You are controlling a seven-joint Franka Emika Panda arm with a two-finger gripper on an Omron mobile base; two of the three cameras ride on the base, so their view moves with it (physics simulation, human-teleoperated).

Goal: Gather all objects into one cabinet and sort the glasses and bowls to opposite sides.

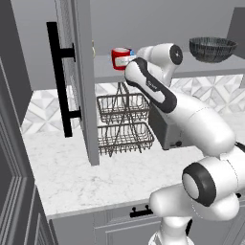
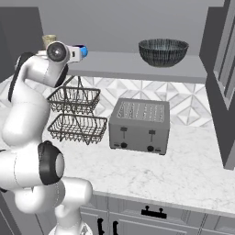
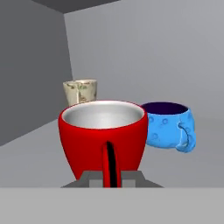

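Red is what fills the hand view: the mug (image 3: 103, 135) sits dead centre, its handle pointing back at the camera between the two fingertips (image 3: 89, 179); the gripper (image 3: 111, 180) appears pinched narrowly on that handle, jaws nearly together. In the left base view the mug (image 1: 120, 58) rides at the left end of the cabinet shelf (image 1: 201, 68), just right of the open door (image 1: 79, 81) with its black bar handle (image 1: 58, 79). The cream cup (image 3: 80, 92) stands behind the mug at about 11 o'clock, near the back corner; the blue cup (image 3: 168, 127) sits at 3 o'clock, so close to the mug that I cannot tell whether they touch. The dark bowl (image 2: 163, 51) rests well apart at the far right end of the shelf, above the toaster (image 2: 139, 125); the wire baskets (image 2: 75, 114) hang below the shelf's left end.

The step in hand looks like placing the mug among the cups on the left side; whether its base already rests on the shelf is hidden from here. To do it well: lower straight until it sits flat; keep it clear of the blue cup at 3 o'clock; release only when it is level; withdraw along the handle's line toward 6 o'clock, so the fingers don't drag the handle and spin the mug into its neighbours.
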